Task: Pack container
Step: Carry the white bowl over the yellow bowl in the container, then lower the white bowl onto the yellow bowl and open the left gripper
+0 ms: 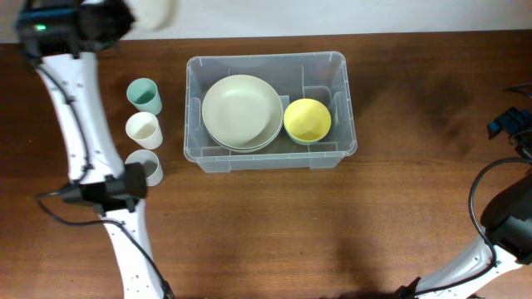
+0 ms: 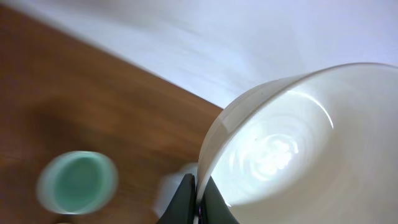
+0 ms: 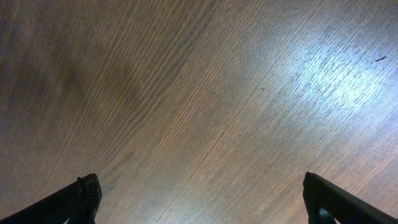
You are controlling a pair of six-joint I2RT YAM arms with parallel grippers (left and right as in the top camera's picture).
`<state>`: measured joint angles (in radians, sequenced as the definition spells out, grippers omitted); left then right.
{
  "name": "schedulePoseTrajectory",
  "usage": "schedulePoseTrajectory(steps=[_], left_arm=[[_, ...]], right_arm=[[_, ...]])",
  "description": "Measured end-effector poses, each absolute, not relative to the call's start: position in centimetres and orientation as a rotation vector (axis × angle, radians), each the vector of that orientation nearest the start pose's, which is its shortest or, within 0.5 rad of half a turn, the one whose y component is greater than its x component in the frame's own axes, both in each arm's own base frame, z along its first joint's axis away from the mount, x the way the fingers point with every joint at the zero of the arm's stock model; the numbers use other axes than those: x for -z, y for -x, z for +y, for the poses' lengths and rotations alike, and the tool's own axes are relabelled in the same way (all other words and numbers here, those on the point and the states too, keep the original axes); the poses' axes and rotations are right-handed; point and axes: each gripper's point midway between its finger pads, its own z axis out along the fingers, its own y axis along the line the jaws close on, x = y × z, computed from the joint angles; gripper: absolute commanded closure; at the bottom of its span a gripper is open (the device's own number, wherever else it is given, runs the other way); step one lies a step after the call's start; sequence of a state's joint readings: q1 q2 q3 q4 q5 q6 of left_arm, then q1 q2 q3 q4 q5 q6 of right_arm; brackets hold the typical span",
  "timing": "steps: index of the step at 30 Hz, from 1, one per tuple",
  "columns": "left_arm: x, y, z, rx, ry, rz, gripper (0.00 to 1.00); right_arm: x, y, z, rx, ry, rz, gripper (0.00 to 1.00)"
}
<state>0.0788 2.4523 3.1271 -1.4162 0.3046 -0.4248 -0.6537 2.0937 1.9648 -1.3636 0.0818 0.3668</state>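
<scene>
Container (image 1: 268,57) lies to the right of left gripper (image 2: 198,194), clamped on bowl (image 2: 292,143) rim; right gripper (image 3: 200,202) spread, farther off.

three cups (image 1: 143,130) just left of container (image 1: 270,162), bare table (image 1: 416,149) right

We see a brown wood-grain table (image 1: 274,232), with a bright patch of glare on its grain in the right wrist view (image 3: 336,87). A wide pale green round bowl (image 1: 242,111) sits with a second matching rim showing beneath it, and a small yellow round bowl (image 1: 307,119) is just beside it on the right. To the left, three cups stand in a column: a teal plastic cup (image 1: 144,94), a cream cup (image 1: 143,129), and a pale greyish cup (image 1: 145,164), partly covered. A glossy white round bowl (image 2: 298,149) is tilted above the table's far-left edge, and the teal cup appears blurred below it.
</scene>
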Motion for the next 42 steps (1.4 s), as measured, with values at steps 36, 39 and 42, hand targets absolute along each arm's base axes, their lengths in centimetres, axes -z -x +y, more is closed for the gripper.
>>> schedulePoseTrajectory(steps=[36,39,42], left_arm=[[-15.1,-46.0,-29.4,0.563,-0.471,2.792,0.99],[-14.0,-46.3,-29.1,0.53,-0.458,2.806,0.98],[-13.0,-46.3,-28.9,0.507,-0.452,2.82,0.98]], right_arm=[[-12.6,-32.6,-26.8,0.142,-1.504,2.679,0.01],[-12.6,-32.6,-26.8,0.142,-1.504,2.679,0.01],[-12.6,-32.6,-26.8,0.142,-1.505,2.679,0.01]])
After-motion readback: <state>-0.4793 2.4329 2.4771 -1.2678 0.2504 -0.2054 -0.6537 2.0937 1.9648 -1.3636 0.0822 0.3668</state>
